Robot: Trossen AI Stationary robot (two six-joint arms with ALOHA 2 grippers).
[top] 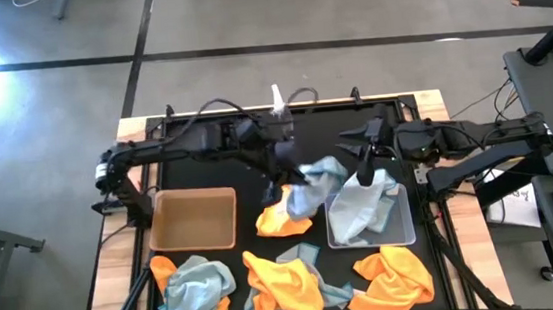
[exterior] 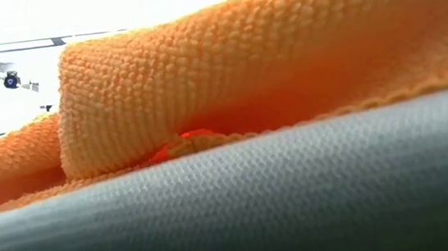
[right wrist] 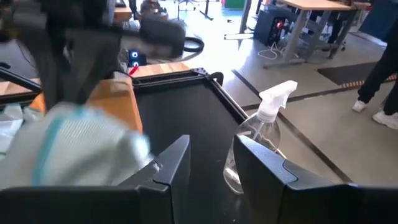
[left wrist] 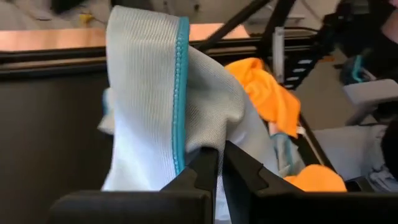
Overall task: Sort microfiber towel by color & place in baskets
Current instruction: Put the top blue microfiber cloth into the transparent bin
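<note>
Blue-grey towel (left wrist: pixel 155 106) in left tool (left wrist: pixel 221 165)

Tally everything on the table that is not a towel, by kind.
Baskets: 2, the tan basket and the clear basket.
Spray bottle: 1.
Robot arms: 2, the left gripper shut on a blue-grey towel, the right gripper open.
Total: 5.
</note>
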